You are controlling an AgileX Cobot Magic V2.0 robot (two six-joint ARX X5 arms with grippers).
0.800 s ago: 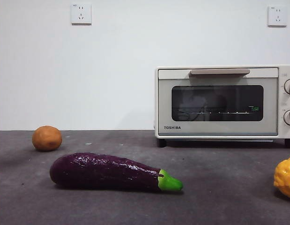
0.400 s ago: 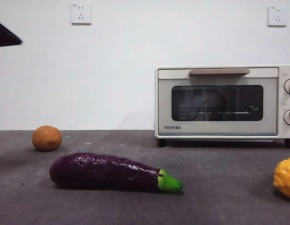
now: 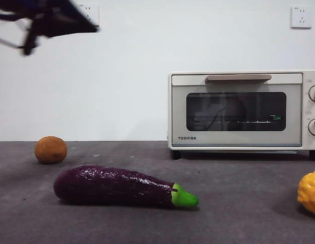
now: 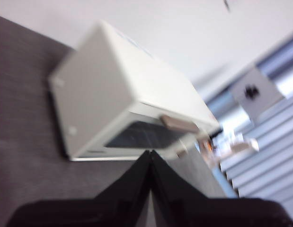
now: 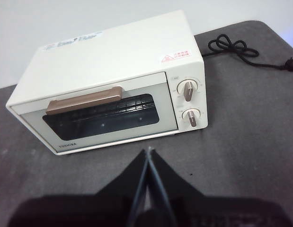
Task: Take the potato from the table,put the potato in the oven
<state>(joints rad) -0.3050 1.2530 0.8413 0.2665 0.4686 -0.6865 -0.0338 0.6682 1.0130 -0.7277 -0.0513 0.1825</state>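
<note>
Front view had the potato sitting on the bench, well left of the oven, door shut. My left gripper hung high above it, jaws together; right gripper, also closed, faced the oven, so left was nearer.

The dark grey speckled surface looks matt and slightly rough. The small orange-brown potato has dull, dimpled skin. The long purple eggplant shines glossily. The cream-white oven looks smooth, its dark glass door reflective.
</note>
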